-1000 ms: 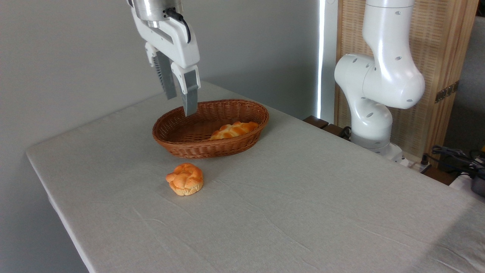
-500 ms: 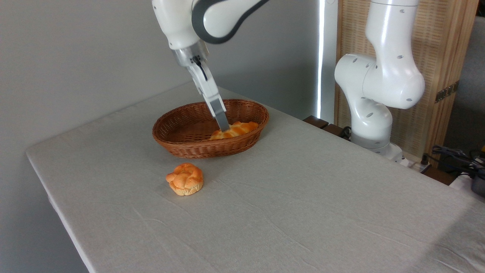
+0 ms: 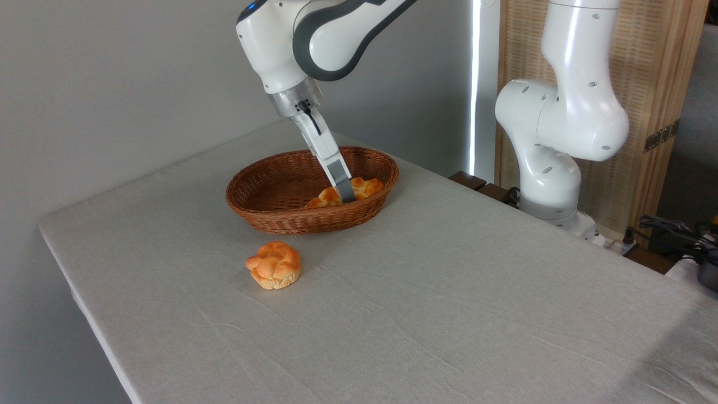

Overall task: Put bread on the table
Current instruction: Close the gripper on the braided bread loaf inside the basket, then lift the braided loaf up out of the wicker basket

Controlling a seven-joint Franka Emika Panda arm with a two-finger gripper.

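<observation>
Counting one bread, one basket, one bun

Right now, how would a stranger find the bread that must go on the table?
Look at the brown wicker basket near the table's far edge. Inside, under the gripper, lies the bread: long and braided, unlike the small round bun on the cloth.

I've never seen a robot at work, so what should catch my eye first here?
The white arm reaches down into a brown basket at the back of the table, its jaws at the long braided bread lying inside. In front of the basket, a small round bun sits alone on the cloth.
</observation>
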